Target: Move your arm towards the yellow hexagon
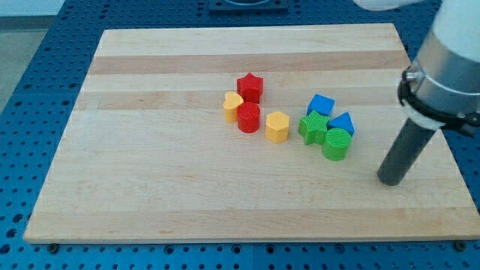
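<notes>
Nearest us, my tip point(390, 181) rests on the wooden board point(150, 195) near its right edge, touching no block; it is a bare rod with no jaws. We see the yellow hexagon point(277, 127) near the board's middle, a stubby six-sided block standing flat, well left of my tip. Between them sit the green cylinder point(336, 144), green star point(313, 127) and two blue blocks point(321, 104)
</notes>
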Controlling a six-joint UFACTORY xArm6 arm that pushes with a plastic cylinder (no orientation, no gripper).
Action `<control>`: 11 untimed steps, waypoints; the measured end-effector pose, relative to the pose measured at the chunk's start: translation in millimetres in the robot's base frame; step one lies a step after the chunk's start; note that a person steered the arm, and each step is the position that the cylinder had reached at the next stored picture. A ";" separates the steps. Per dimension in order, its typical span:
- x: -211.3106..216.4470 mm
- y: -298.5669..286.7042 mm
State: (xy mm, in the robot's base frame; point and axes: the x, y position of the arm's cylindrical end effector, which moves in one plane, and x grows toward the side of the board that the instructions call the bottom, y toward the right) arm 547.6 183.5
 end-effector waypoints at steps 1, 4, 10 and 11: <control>8.4 -26.9; 13.7 -69.6; -21.3 -109.9; -26.9 -115.4</control>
